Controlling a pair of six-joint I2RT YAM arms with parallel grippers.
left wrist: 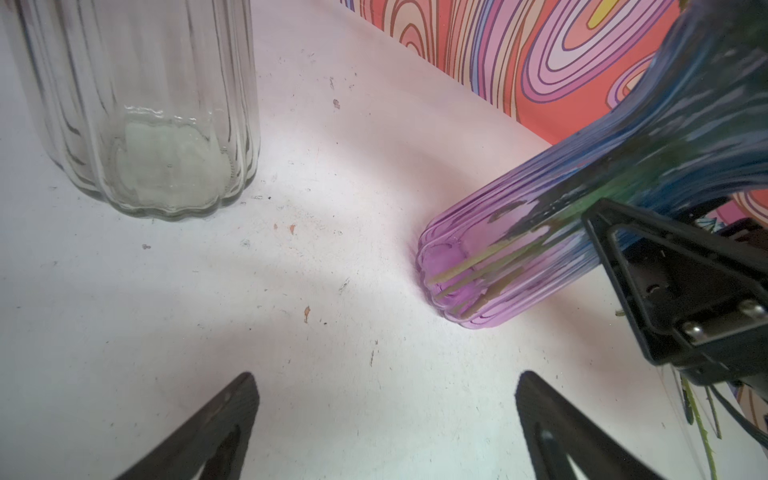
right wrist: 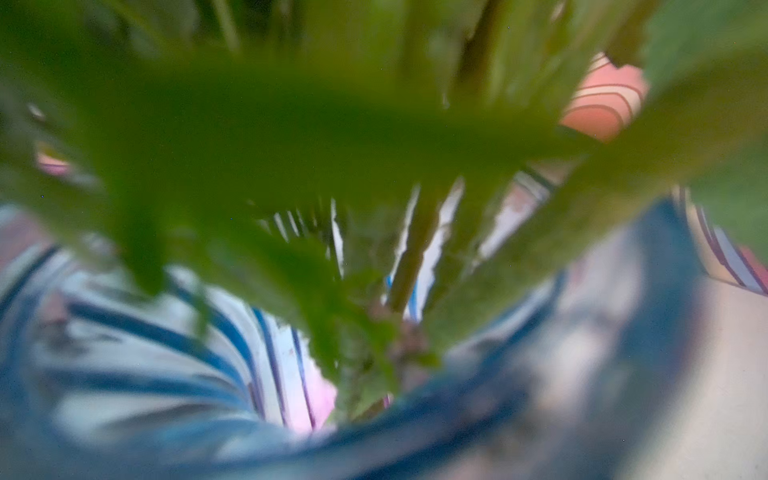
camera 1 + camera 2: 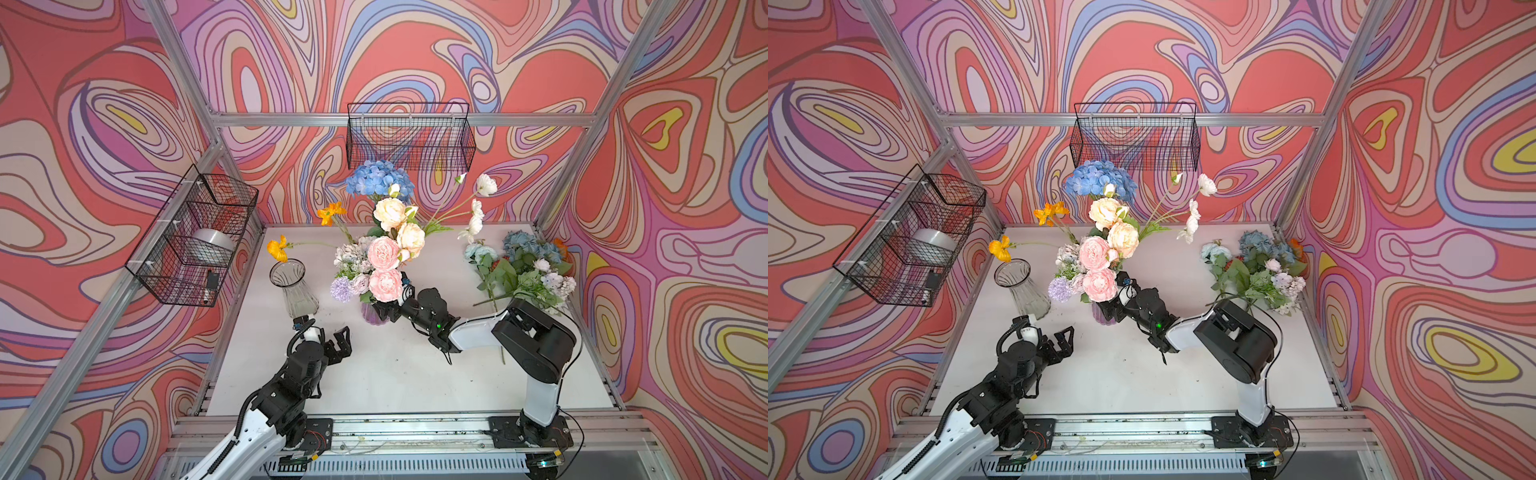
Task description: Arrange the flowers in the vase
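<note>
Flowers (image 3: 388, 245) stand in the purple vase (image 1: 498, 266).
Left gripper (image 1: 386, 380) is wide open and empty; right gripper (image 3: 385, 310) is at the vase, its grip unclear.

Both top views are bright and sharp, shadows soft. The right wrist view is badly out of focus — the leaves (image 2: 291, 137) a green smear.

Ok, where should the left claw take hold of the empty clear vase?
Grip the clear vase at its narrow neck, just under the flared rim, coming in level from the robot's side. It stands upright and empty. Its ribbed body widens downward, so the flare above should stop a slip. The open left claw is close to its base.
</note>
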